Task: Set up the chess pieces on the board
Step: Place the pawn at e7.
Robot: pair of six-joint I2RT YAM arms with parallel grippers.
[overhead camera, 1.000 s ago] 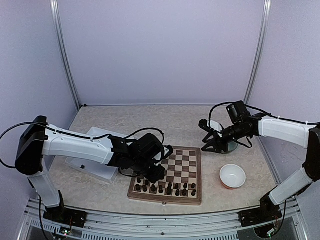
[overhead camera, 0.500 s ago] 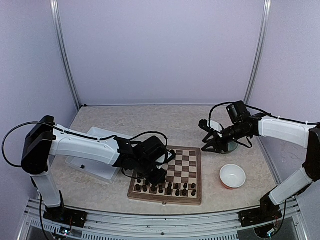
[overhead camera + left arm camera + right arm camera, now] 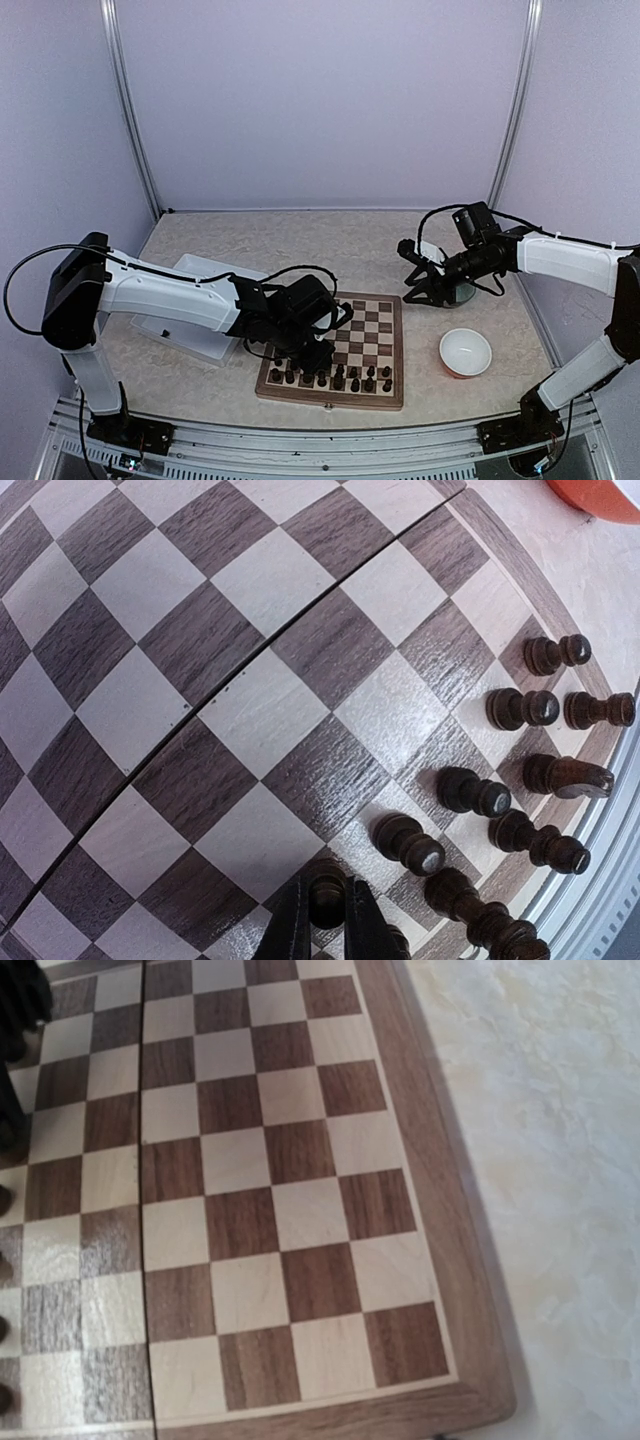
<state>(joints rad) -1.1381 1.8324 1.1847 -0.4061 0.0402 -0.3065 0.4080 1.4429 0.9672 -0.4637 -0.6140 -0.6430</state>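
The wooden chessboard (image 3: 345,335) lies between the arms. Several dark chess pieces (image 3: 340,378) stand in its two near rows. My left gripper (image 3: 317,350) is low over those rows. In the left wrist view the left gripper (image 3: 328,892) is shut on a dark pawn (image 3: 327,898) over a dark square, beside other dark pieces (image 3: 410,842). I cannot tell whether the pawn touches the board (image 3: 240,690). My right gripper (image 3: 414,275) hangs open and empty beyond the board's far right corner. Its fingers do not show in the right wrist view, which looks down on bare squares (image 3: 270,1190).
A white bowl with an orange outside (image 3: 466,352) sits right of the board; its rim also shows in the left wrist view (image 3: 600,495). A white tray (image 3: 185,325) lies left of the board. A small grey dish (image 3: 462,293) sits under the right arm.
My left gripper has come down a little with the pawn. The right arm has not moved.
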